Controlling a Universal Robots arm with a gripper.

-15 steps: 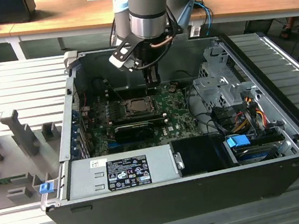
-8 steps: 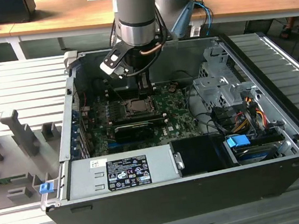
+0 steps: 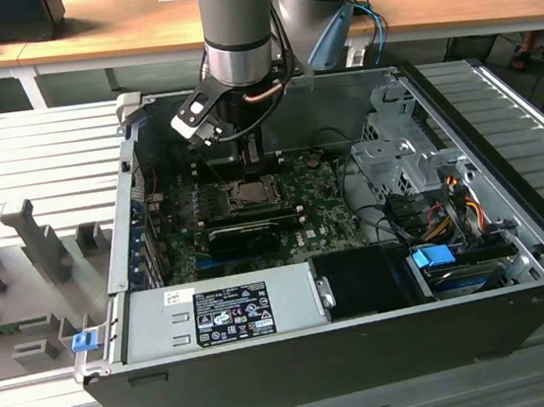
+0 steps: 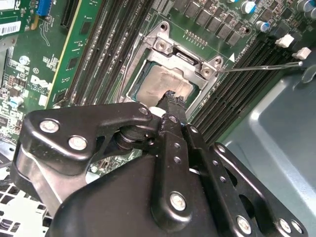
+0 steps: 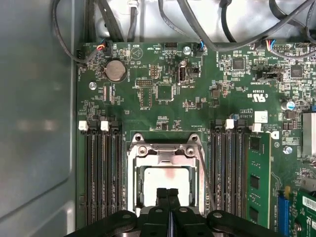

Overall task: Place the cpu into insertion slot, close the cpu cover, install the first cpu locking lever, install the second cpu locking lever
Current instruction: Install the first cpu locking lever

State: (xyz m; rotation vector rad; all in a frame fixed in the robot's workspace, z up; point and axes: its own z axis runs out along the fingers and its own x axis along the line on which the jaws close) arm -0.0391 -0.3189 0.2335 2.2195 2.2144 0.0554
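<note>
Cpu (image 5: 165, 178) lies flat, metal face up, edges square with insertion slot (image 3: 251, 192) on the motherboard. Cpu cover (image 5: 164, 151) is down around it. Gripper (image 5: 168, 193) fingers pressed together, tips over cpu's edge. Thin lever (image 4: 261, 66) juts from cover's corner across memory slots.

I watch the cpu cover (image 3: 235, 193) from high and well back in the exterior view. Both wrist views sit close above it, the first looking straight down, the second slanted.
</note>
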